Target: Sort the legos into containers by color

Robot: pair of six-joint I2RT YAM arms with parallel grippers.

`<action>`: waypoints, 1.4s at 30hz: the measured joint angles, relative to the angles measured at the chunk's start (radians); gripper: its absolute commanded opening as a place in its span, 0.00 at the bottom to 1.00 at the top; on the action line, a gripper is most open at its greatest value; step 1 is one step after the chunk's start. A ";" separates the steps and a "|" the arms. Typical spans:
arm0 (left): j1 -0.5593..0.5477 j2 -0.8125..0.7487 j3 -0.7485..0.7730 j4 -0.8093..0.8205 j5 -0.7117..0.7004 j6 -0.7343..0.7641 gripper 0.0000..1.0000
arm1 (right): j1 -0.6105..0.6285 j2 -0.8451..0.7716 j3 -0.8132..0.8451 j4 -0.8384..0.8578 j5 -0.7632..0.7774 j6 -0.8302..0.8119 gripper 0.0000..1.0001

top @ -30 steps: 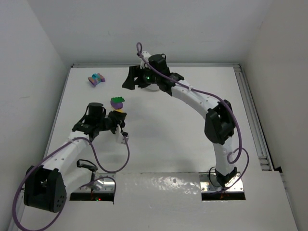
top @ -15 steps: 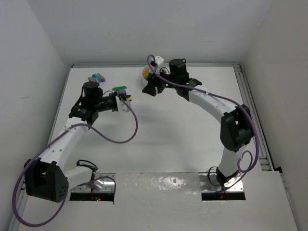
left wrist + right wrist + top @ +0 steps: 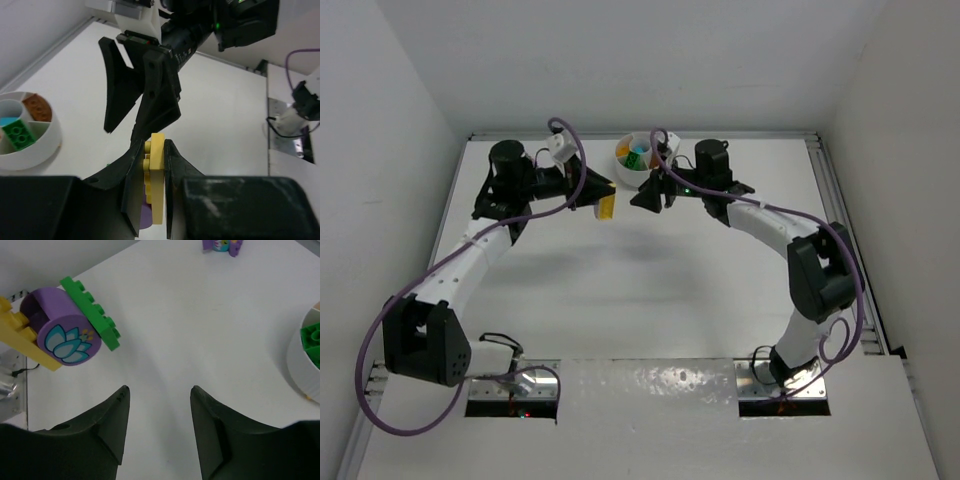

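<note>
While the left fingers point(image 3: 132, 190) pinch shut on the yellow brick point(image 3: 156, 175) of a three-piece stack point(image 3: 604, 205) held off the surface point(image 3: 165, 315) near the dish point(image 3: 35, 150), the right fingers point(image 3: 105, 425) stand half open, empty, facing it. Step in hand, I judge: pulling the stack apart; next the right must close on the green plate point(image 3: 90, 312) or purple drum point(image 3: 65, 332). Count: one dish, three joined bricks, one further clump point(image 3: 222, 245) lying far off
</note>
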 measured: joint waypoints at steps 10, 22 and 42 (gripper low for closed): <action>0.000 0.108 0.092 -0.008 0.202 -0.085 0.00 | 0.049 -0.052 -0.040 0.093 -0.096 -0.025 0.50; 0.000 0.119 0.109 -0.050 0.243 -0.056 0.00 | 0.081 -0.053 -0.042 0.077 -0.124 -0.065 0.41; 0.000 0.119 0.113 -0.091 0.266 -0.025 0.00 | 0.095 -0.035 -0.016 0.050 -0.124 -0.083 0.00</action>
